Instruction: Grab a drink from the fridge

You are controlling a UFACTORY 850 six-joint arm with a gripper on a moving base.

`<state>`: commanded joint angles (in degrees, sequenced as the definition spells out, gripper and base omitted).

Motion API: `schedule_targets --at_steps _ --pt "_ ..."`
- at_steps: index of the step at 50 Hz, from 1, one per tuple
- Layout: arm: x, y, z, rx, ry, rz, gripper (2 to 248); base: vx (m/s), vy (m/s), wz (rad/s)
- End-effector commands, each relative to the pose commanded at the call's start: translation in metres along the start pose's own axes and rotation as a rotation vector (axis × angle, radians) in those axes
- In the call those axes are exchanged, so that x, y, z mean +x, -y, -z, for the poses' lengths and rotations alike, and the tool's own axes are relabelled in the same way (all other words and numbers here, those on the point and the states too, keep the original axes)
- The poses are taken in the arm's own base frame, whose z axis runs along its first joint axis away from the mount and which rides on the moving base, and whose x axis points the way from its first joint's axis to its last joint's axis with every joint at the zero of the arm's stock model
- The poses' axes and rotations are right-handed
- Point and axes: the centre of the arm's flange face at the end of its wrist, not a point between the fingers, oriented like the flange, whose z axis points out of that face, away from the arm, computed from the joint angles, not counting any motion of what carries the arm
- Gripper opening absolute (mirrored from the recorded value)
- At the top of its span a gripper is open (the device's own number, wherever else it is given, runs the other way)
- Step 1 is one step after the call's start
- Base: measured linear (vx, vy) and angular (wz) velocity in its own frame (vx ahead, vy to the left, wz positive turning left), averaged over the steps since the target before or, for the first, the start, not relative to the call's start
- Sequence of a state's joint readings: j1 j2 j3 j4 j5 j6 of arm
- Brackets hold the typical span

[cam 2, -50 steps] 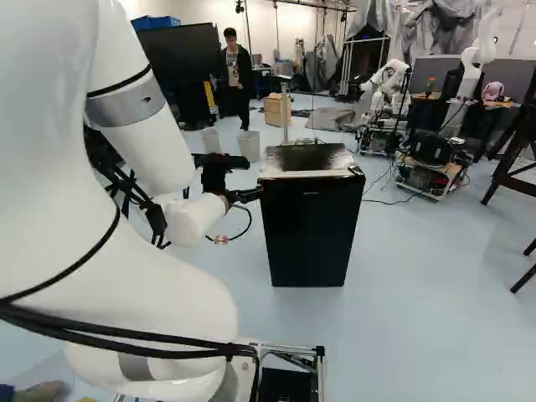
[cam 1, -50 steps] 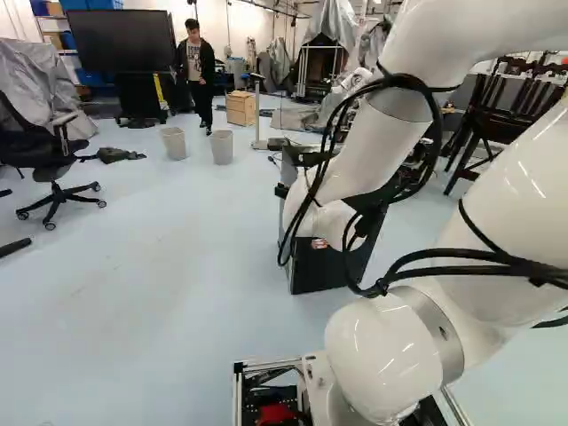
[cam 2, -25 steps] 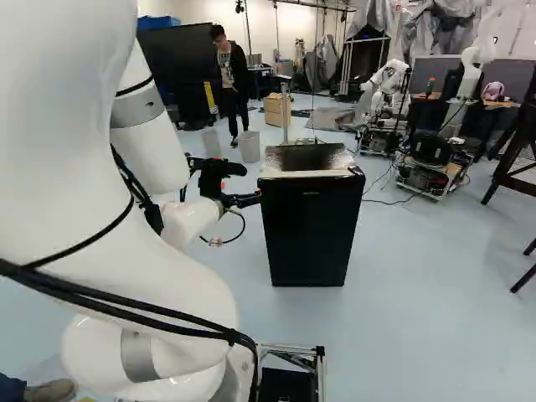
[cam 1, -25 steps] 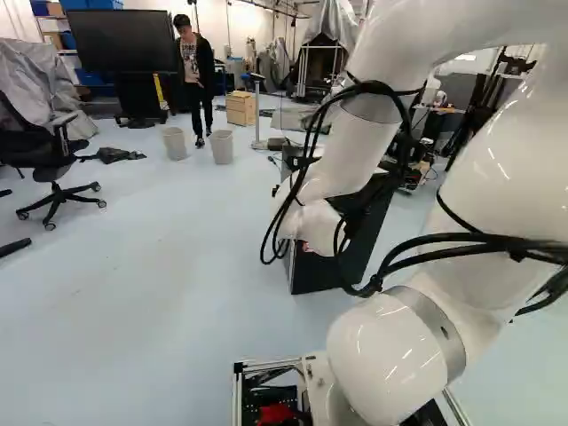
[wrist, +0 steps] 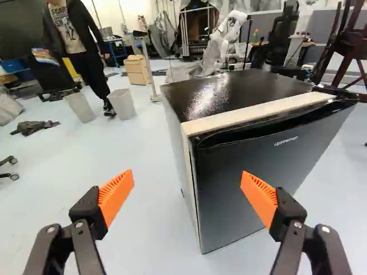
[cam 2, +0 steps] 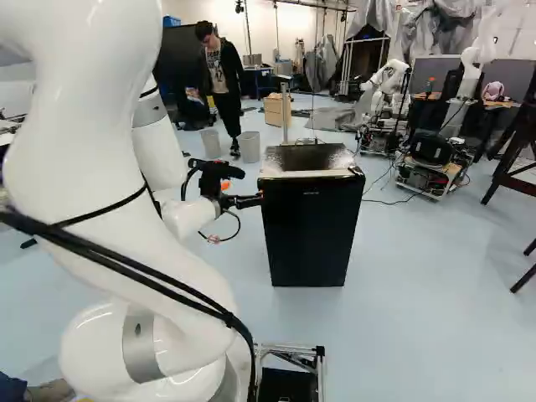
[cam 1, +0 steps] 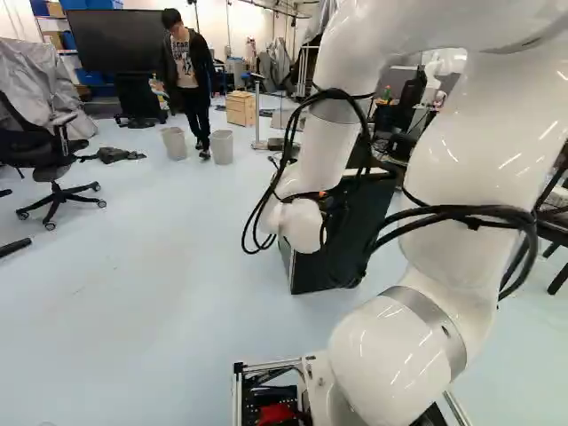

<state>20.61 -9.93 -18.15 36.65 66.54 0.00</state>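
In the right base view my gripper (cam 2: 249, 201) reaches in from the side to the upper side edge of the black fridge (cam 2: 311, 230); whether it touches there I cannot tell. From the wrist view, the gripper (wrist: 187, 197) stands wide open, its orange pads (wrist: 116, 195) apart with nothing held. Ahead of the fingers stands the fridge (wrist: 252, 177), its front corner edge lying between them in line of sight and its dark door shut. The left base view shows the fridge (cam 1: 311, 271) partly behind my arm. No drink is visible; the fridge's inside is hidden.
Two pale bins (cam 1: 221, 146) and a wooden cabinet (cam 1: 240, 107) stand beyond the fridge. An office chair (cam 1: 55, 169) is at the left of the left base view. Another robot (cam 2: 387, 88) stands farther back, and a wheeled cart (cam 2: 430, 174) is beyond the fridge.
My arm's upper links have swung toward the left of the left base view and turned. The gripper has shifted only slightly beside the fridge. The base and fridge have stayed put.
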Motion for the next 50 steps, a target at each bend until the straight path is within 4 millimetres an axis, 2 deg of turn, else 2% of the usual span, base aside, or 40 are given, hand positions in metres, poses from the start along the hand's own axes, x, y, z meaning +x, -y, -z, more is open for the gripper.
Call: schedule_targets --at_steps 26,50 --pt "-0.017 0.026 -0.035 -0.157 -0.051 -0.032 247 0.0 0.0 0.0" --pt "-0.015 0.051 -0.051 -0.29 -0.132 -0.092 247 0.0 0.0 0.0"
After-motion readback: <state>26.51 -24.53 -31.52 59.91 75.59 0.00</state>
